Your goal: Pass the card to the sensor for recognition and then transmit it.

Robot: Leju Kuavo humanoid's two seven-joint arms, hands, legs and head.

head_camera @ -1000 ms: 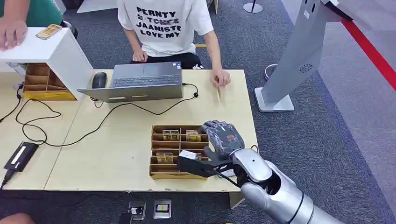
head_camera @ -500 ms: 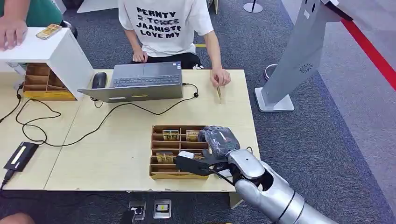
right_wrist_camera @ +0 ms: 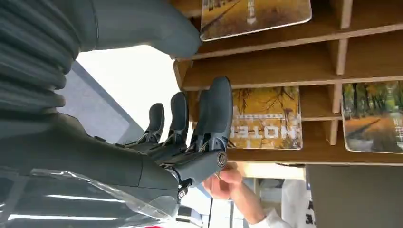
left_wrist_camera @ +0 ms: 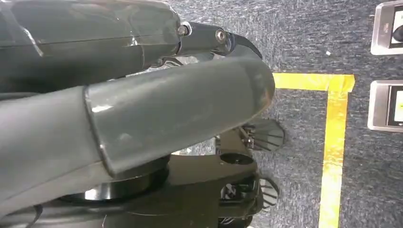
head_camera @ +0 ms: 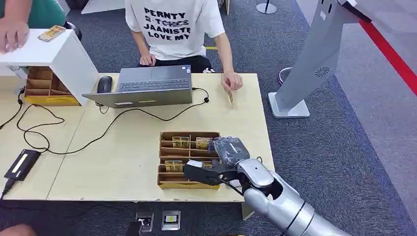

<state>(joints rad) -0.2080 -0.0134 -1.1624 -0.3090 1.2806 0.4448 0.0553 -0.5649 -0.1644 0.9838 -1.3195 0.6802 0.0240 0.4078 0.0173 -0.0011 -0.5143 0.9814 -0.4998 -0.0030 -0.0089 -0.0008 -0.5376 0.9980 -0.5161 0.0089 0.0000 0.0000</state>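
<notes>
The robot's right hand (head_camera: 227, 150) hangs over the right end of the wooden card tray (head_camera: 167, 183) at the table's (head_camera: 123, 157) near edge, fingers (right_wrist_camera: 216, 111) spread apart and holding nothing, their tips just at a card (right_wrist_camera: 266, 118) standing in its slot. That card shows a golden autumn scene with pale lettering; more like it stand in neighbouring slots. The left hand (left_wrist_camera: 142, 114) hangs low over the grey carpet, and I can't tell how its fingers lie. Across the table a person in a white printed shirt (head_camera: 174, 22) sits behind a laptop (head_camera: 147, 86), pinching another card.
</notes>
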